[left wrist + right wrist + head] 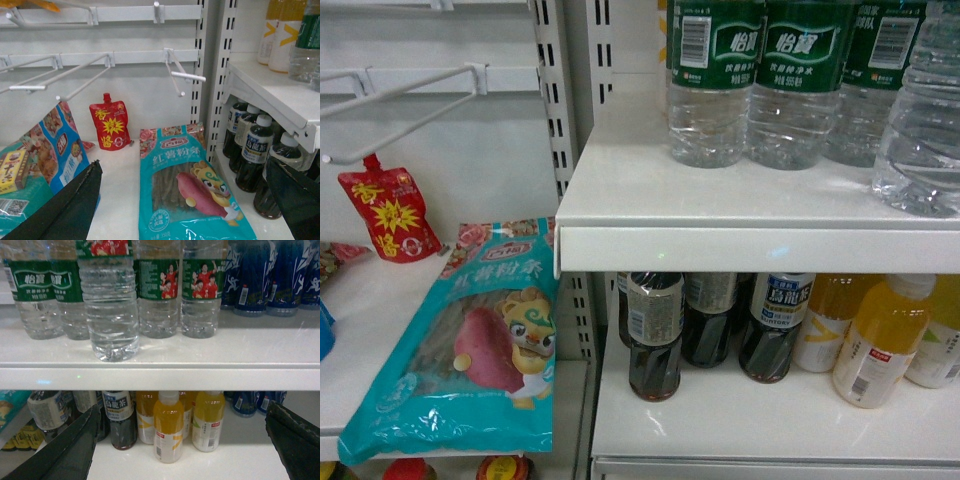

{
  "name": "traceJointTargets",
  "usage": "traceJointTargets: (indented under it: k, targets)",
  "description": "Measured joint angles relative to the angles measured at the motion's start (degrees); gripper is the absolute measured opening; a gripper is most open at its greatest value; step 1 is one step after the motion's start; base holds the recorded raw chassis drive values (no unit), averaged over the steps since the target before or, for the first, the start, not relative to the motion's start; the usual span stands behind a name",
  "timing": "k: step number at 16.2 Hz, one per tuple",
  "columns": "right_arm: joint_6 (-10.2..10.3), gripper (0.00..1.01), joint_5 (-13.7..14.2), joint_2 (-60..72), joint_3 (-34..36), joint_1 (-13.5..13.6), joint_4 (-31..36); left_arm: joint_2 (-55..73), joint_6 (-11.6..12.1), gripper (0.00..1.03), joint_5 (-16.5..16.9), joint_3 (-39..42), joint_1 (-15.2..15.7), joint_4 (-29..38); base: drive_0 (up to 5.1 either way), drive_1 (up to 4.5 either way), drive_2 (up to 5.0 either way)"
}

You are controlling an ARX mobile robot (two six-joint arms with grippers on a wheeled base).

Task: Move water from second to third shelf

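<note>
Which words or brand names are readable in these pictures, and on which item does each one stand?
"怡寶": green label of the water bottles.
"红薯粉条": teal noodle bag.
"烏龍茶": dark tea bottle.
Red pouch: yellow characters, "香" and "醬".
Barcodes, small print and yellow juice bottle labels: too small.

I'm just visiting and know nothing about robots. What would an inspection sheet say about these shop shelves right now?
Surface: white upper shelf holding water, white lower shelf with drinks beneath it.
Job's things: water bottles with green labels stand upright in a row; one sits forward near the shelf edge.
Clutter: dark tea bottles and yellow juice bottles below; blue bottles to the right of the water; teal noodle packet and red pouch in the next bay.
Grippers: left gripper and right gripper both open, holding nothing.
Cables: nothing seen.
Surroundings: white peg hooks and slotted uprights.
</note>
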State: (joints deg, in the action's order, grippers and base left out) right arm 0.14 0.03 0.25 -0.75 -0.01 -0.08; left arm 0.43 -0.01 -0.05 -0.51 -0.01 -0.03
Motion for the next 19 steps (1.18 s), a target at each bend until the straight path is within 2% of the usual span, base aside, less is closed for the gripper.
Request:
traceJointTargets:
  k: [19]
  targets:
    - [0.0,0.98,0.0,0.0,0.0,0.0,-0.2,0.0,0.0,0.98,0.0,0.0,0.0,-0.3,0.0,0.00,0.0]
